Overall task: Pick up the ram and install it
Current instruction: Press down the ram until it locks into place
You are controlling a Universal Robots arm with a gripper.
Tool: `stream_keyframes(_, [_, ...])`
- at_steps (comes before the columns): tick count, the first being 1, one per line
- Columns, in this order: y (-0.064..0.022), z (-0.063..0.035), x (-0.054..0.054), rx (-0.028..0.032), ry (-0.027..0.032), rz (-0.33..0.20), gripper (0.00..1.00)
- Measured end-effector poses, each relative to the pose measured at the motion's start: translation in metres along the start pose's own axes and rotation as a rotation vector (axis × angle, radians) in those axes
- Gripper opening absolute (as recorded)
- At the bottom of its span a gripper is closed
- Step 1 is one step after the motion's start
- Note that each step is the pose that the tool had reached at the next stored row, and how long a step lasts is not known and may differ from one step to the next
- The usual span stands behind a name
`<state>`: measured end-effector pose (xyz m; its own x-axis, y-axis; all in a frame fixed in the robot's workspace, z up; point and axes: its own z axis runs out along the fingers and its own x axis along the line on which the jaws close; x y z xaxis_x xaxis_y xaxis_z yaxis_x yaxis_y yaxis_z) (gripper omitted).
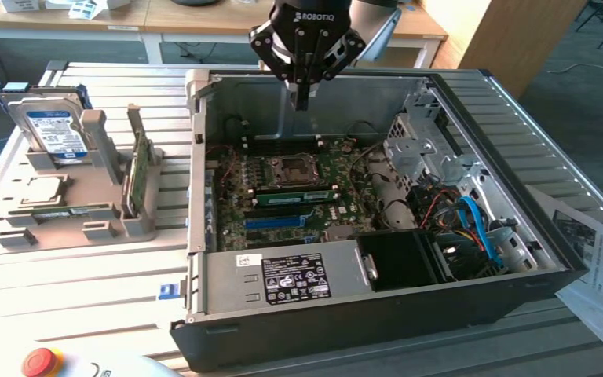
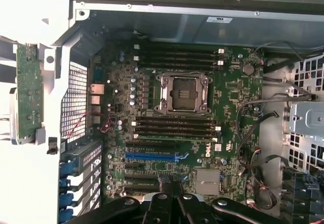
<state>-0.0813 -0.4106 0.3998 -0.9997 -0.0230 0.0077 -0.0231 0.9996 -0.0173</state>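
A long, narrow green stick with a pale patch, which I take for the ram (image 1: 295,196), stands on edge in a slot just in front of the CPU socket (image 1: 286,167) inside the open computer case (image 1: 202,181). My gripper (image 1: 301,102) hangs well above the case's back part, shut with nothing between its fingers. In the wrist view the shut gripper (image 2: 172,184) points down at the motherboard (image 2: 233,97). There the memory slots (image 2: 177,128) look dark and I cannot make out the stick.
On the exterior view's left a grey stand (image 1: 103,228) holds a silver hard drive (image 1: 50,129) and an upright green card (image 1: 136,169) (image 2: 28,92). The case holds a power supply (image 1: 280,279), a drive cage (image 1: 422,149) and loose cables (image 1: 480,228). A red button (image 1: 40,361) sits near the front.
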Motion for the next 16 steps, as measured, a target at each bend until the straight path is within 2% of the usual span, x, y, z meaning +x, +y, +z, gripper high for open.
stream_keyframes(4, [0.0,0.0,0.0,-0.0119,-0.0063,0.0,0.1])
stream_keyframes(7, [0.0,0.0,0.0,-0.0169,-0.008,0.001,0.1])
stream_keyframes(16, [0.0,0.0,0.0,-0.0172,-0.008,0.001,0.1])
